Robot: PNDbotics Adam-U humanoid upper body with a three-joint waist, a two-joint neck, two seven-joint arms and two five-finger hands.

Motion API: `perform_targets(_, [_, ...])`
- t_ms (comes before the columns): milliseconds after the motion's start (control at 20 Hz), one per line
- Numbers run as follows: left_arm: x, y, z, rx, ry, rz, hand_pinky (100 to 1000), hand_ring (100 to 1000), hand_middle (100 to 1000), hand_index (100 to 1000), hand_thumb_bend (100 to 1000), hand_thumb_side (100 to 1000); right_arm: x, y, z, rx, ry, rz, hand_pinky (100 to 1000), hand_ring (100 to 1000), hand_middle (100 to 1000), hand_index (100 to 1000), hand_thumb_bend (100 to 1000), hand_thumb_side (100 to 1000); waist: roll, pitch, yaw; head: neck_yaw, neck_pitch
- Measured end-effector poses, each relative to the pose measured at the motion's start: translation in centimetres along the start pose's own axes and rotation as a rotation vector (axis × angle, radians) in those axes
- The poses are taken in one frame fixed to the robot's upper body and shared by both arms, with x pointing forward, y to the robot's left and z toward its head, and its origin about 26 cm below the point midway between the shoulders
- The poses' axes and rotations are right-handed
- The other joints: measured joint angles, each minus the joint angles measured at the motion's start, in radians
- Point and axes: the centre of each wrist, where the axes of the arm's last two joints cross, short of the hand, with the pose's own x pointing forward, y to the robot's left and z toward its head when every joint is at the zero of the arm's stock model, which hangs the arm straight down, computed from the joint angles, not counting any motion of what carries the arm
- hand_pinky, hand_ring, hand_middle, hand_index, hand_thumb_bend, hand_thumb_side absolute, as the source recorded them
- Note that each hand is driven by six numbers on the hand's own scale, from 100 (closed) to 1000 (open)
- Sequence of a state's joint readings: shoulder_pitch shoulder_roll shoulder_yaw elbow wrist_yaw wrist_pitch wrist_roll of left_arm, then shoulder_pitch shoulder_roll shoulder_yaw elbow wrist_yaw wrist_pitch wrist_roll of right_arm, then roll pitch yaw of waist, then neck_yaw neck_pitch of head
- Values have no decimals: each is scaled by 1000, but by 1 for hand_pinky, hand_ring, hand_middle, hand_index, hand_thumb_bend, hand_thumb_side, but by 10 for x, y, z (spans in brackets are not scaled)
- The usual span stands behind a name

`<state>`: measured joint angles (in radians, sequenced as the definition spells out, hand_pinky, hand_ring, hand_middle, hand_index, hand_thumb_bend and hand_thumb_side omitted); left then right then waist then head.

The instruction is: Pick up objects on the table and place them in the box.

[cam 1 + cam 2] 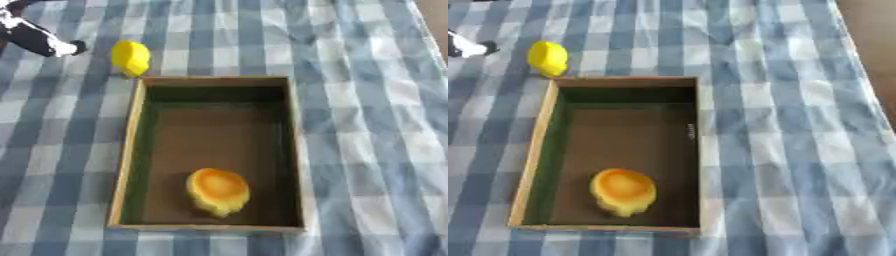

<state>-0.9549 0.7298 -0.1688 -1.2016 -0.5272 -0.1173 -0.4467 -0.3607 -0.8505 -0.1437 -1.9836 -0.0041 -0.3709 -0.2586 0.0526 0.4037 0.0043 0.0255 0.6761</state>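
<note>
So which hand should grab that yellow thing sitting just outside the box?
Left, probably. The left hand already shows at the upper left, close beside the yellow object by the box's far left corner. No right hand is visible.

We can read no text, label, brand, number or sign anywhere in these views. The only mark we find is a small pale smudge on the inner side wall of the box (pixel 692 131), on the side away from the left hand (pixel 39 37) that shows at the upper left corner; it is too blurred for us to tell whether it is lettering. The yellow object (pixel 130 58) just beside that hand and the orange-topped object (pixel 217 190) inside the box, well apart from the hand, carry no writing that we can make out.
</note>
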Motion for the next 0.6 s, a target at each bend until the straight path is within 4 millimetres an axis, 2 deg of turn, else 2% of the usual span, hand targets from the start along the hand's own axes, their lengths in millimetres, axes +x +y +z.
perform_targets(600, [10, -10, -11, -132, -63, 3, 908, 929, 878, 922, 518, 225, 0, 1, -1, -2, 27, -10, 838, 958, 632, 803, 100, 287, 7, 2, -6, 4, 0])
